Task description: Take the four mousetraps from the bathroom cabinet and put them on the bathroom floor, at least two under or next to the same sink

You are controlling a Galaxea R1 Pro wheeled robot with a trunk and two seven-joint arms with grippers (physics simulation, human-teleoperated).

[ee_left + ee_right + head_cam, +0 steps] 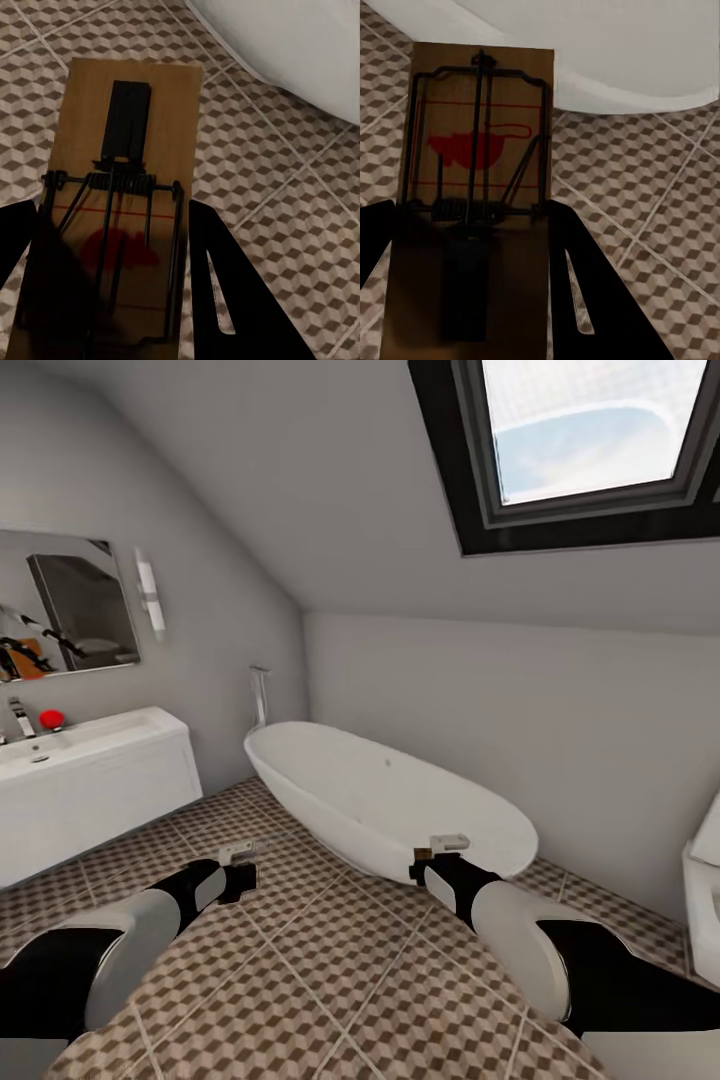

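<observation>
**Two mousetraps carried over the bathroom tiles**

The bathroom floor [330, 960] is laid in large square tiles with a brown, beige and white cube print and thin grey grout lines, under a sloped ceiling with a skylight [590, 430]. A white oval bathtub [390, 805] stands ahead by the far wall; the sink [90, 745], a long white basin on a white vanity with a chrome tap, is to the left below a mirror [65, 605].

Both arms reach forward above the tiles. The left gripper [238, 865] is clamped on a mousetrap [124, 202]: a flat brown wooden board with a dark rectangular plate, a coiled spring, black wire bars and a faint red mark. It is held clear of the floor, its far end pointing towards the tub's edge.

The right gripper [432, 860] grasps a second mousetrap [476, 187], the same board with a red mouse silhouette inside red lines under the wire frame. It hangs just before the tub's rim, above the floor.
</observation>
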